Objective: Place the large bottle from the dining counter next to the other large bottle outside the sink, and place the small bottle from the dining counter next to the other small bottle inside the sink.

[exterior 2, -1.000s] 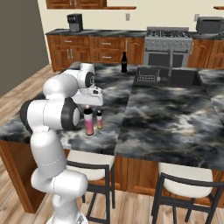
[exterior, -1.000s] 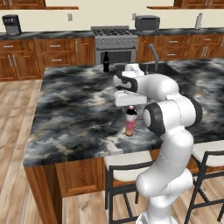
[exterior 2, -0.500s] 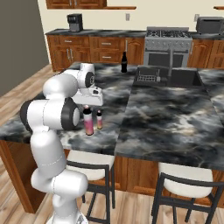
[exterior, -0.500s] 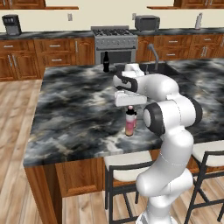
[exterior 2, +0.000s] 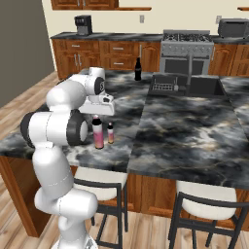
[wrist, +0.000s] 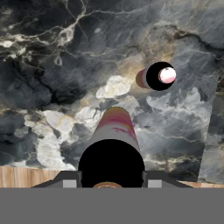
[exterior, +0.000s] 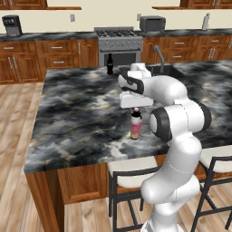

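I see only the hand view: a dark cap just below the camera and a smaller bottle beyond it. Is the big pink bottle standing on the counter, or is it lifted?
Observer: Lifted. The large pink bottle is held upright just above the dining counter, near its front edge.
Operator: Where is the black bottle?
Observer: The black bottle stands at the counter's far edge, outside the sink, to its left.
Operator: On which side is the small bottle?
Observer: The small pale bottle stands beside the pink one, on the side toward the sink.

No legible text, label, brand, number or sign is found in any view. The pink bottle [exterior: 135,125], the small bottle [exterior 2: 110,133] and the black bottle [exterior: 109,64] carry no readable lettering. The counter [exterior: 77,113] surface is unmarked.
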